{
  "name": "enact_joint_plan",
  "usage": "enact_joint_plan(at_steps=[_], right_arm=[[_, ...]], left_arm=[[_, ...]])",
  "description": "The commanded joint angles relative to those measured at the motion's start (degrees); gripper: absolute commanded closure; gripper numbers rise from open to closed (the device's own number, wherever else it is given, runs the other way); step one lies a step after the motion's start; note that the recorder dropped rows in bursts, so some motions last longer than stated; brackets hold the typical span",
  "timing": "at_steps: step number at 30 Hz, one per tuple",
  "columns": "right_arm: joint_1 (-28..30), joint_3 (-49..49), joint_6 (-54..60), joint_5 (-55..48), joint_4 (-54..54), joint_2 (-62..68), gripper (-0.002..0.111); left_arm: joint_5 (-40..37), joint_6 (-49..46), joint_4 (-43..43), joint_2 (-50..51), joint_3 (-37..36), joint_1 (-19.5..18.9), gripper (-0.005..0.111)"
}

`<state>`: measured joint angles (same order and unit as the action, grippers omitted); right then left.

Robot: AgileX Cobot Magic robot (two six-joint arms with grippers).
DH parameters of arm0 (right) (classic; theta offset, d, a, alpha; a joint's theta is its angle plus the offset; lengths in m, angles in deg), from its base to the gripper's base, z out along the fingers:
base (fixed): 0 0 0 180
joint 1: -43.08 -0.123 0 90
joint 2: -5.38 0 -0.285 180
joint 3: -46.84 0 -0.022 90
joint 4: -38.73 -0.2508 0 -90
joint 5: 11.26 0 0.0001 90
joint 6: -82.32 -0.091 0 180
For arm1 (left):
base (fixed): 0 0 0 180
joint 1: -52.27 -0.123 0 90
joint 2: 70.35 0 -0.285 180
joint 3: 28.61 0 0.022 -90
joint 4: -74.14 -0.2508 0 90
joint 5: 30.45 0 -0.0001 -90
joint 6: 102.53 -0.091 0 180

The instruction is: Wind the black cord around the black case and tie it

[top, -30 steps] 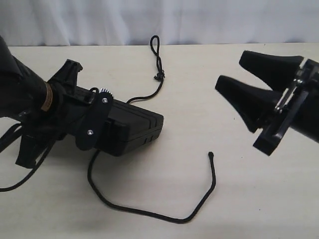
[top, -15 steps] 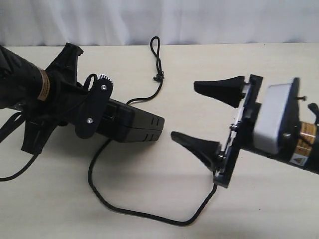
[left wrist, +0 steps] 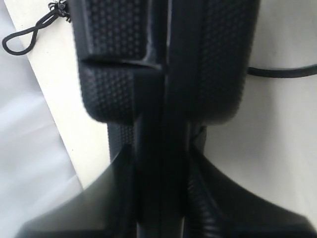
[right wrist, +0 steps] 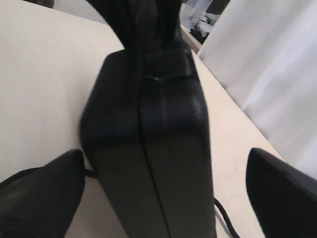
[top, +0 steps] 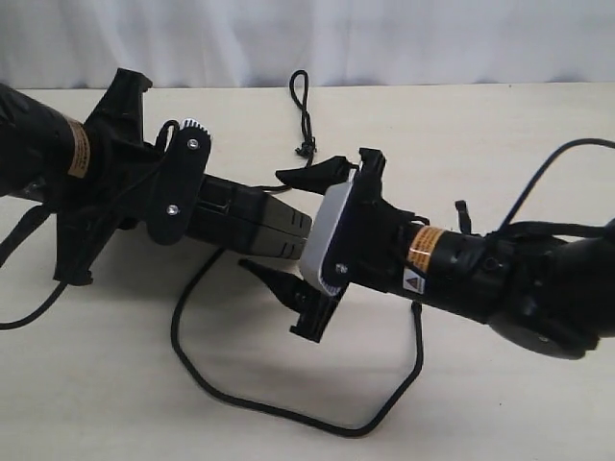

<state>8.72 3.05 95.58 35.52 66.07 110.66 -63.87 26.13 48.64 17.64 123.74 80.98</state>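
Black braided cord (top: 279,413) lies nearest, sweeping in a wide bend across the beige table (top: 115,403), with one plain end lying beside the right arm (top: 500,279). Behind that bend the right gripper (top: 261,219) is spread wide. One finger (top: 312,174) is above and one (top: 274,279) below the free end of the black case (top: 240,206), and neither is clearly touching it. The case is turned on edge, its seam facing the right wrist camera, and slopes slightly over the table. Whether its lower edge touches the table I cannot tell. Its other end is clamped between the pads of the left gripper (left wrist: 161,148). Farther back the cord comes out from behind the case and runs to its frayed knot (top: 306,147) and small loop (top: 300,74) near the table's far edge, in front of a white curtain (top: 432,38).
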Motion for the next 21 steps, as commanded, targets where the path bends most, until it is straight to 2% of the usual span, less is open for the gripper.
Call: enact_joint_plan(at_steps=[1, 5, 11, 14, 19, 21], right_arm=[[-0.40, 3.62, 0.66, 0.00, -3.54, 4.42, 0.026], [-0.40, 6.11, 0.66, 0.00, -3.54, 7.68, 0.028], [-0.40, 8.65, -1.77, 1.75, -2.15, 10.01, 0.039], [-0.40, 8.77, -4.86, 1.88, -2.12, 9.99, 0.056], [-0.40, 8.77, -8.87, 0.80, -2.12, 9.99, 0.100], [-0.40, 8.77, -10.54, 0.80, -2.12, 9.99, 0.104]], left_arm=[[2.55, 0.66, 0.75, -0.79, 0.62, -0.16, 0.107], [3.00, 0.66, 0.90, -0.79, 0.62, -0.16, 0.107], [5.15, 0.66, 2.88, -0.79, 0.62, -0.16, 0.107], [5.27, 0.66, 3.21, -0.79, 0.62, -0.16, 0.099], [5.50, 0.66, 3.66, -1.02, 0.62, -0.16, 0.068], [5.50, 0.90, 3.10, -1.93, 0.62, -0.16, 0.060]])
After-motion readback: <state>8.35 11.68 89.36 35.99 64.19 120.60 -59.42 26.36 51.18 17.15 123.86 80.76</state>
